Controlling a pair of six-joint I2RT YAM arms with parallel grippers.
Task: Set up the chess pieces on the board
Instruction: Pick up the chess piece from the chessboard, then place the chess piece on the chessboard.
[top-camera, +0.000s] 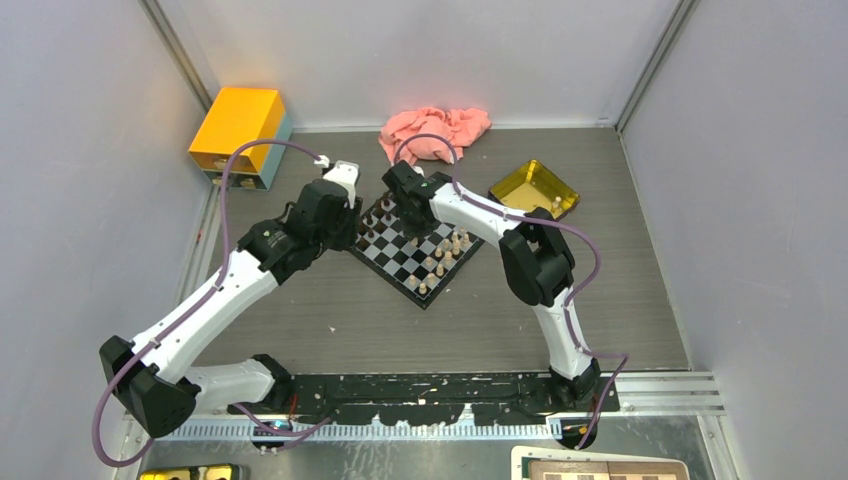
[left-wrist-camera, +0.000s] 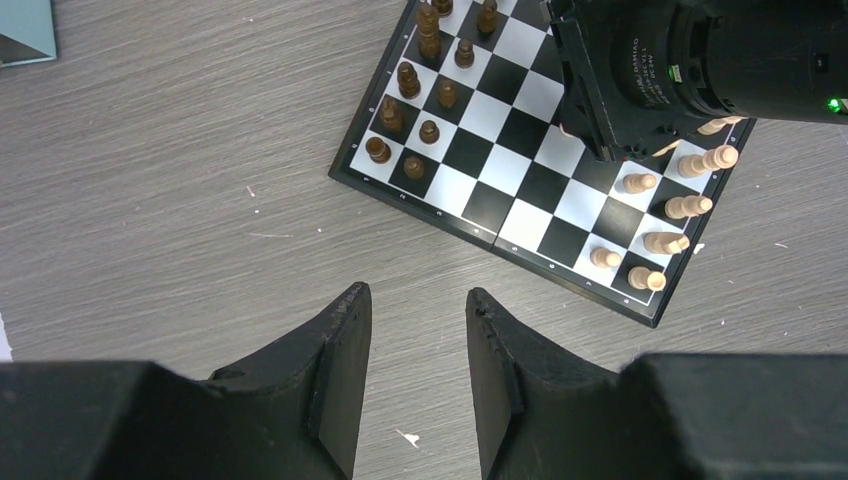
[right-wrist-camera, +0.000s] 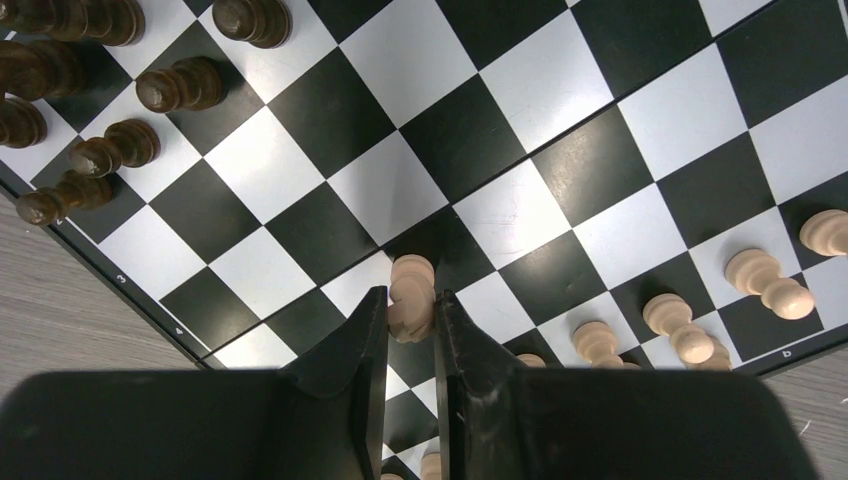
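The black-and-pale chessboard (top-camera: 400, 262) lies turned like a diamond in the middle of the table. Dark brown pieces (left-wrist-camera: 408, 80) stand along its far-left side, pale beige pieces (left-wrist-camera: 668, 208) along its right side. My right gripper (right-wrist-camera: 411, 305) is over the board and shut on a pale beige piece (right-wrist-camera: 411, 290), still standing on the board. My left gripper (left-wrist-camera: 417, 305) is open and empty, above bare table just left of the board's near edge. Both boards sides also show in the right wrist view, dark pieces (right-wrist-camera: 108, 148) top left, pale ones (right-wrist-camera: 770, 282) right.
A yellow see-through tray (top-camera: 522, 183) with one pale piece sits right of the board. A pink cloth (top-camera: 435, 130) lies at the back. An orange box (top-camera: 238, 132) stands at the back left. Grey walls close in both sides.
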